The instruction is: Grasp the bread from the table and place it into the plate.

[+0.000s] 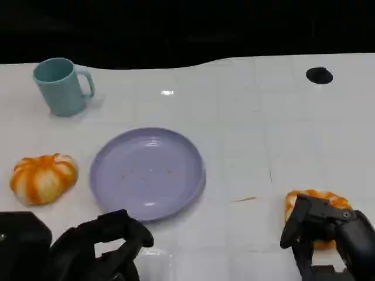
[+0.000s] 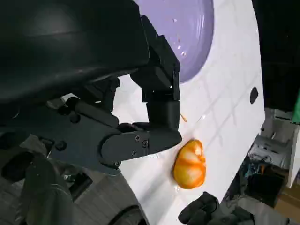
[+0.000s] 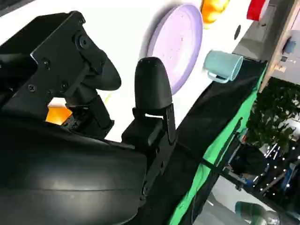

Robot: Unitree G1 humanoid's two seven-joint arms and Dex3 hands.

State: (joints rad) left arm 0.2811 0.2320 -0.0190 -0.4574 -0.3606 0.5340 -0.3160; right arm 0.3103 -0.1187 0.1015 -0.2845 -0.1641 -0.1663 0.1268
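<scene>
Two orange-and-white breads lie on the white table. One bread [image 1: 316, 202] [image 2: 190, 164] sits at the near right, and my right hand [image 1: 328, 231] hovers over its near side with fingers nearly closed, not gripping it; a sliver of this bread [image 3: 58, 115] shows under the fingers [image 3: 93, 70]. The other bread [image 1: 43, 177] [image 3: 213, 9] lies left of the purple plate [image 1: 146, 172] [image 2: 187, 33] [image 3: 178, 44]. My left hand [image 1: 102, 243] [image 2: 136, 136] hovers at the near left, just in front of the plate, holding nothing.
A teal mug [image 1: 60, 86] [image 3: 222, 65] stands at the far left behind the plate. A small black spot [image 1: 319, 75] marks the table's far right. The table's far edge runs along a dark background.
</scene>
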